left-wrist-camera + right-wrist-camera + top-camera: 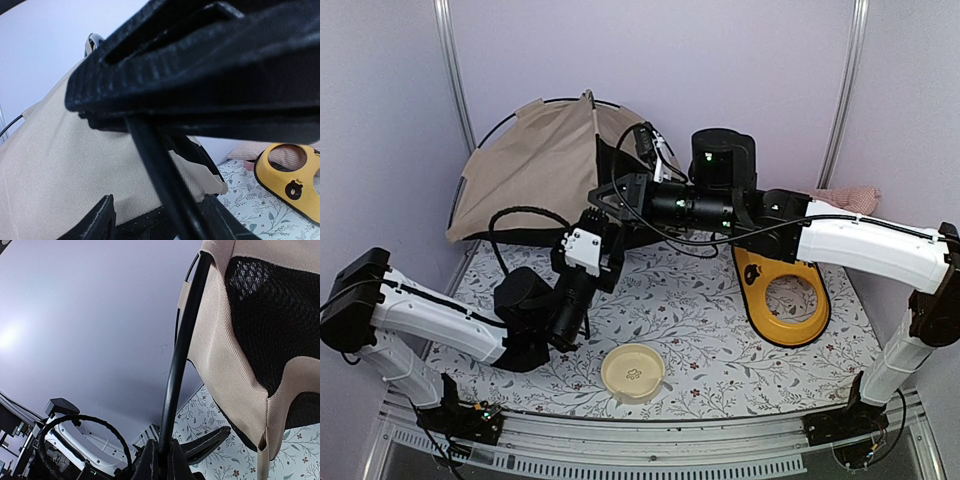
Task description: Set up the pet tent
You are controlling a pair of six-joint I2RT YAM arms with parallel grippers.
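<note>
Beside the pet tent [535, 165], right end effector [161, 465] pinches its pole [175, 370] — left end effector [160, 220], partly cropped, gapes around it.

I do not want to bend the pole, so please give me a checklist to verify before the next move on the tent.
1. Right gripper shut on the black pole: ok.
2. Left gripper open, pole between its fingers: ok.
3. Pole end seated in the pet tent: cannot tell, hidden.
4. Tent raised as full dome: not ok, one pole arc stands off slack fabric.
5. Yellow feeder tray apart from the tent: ok.
</note>
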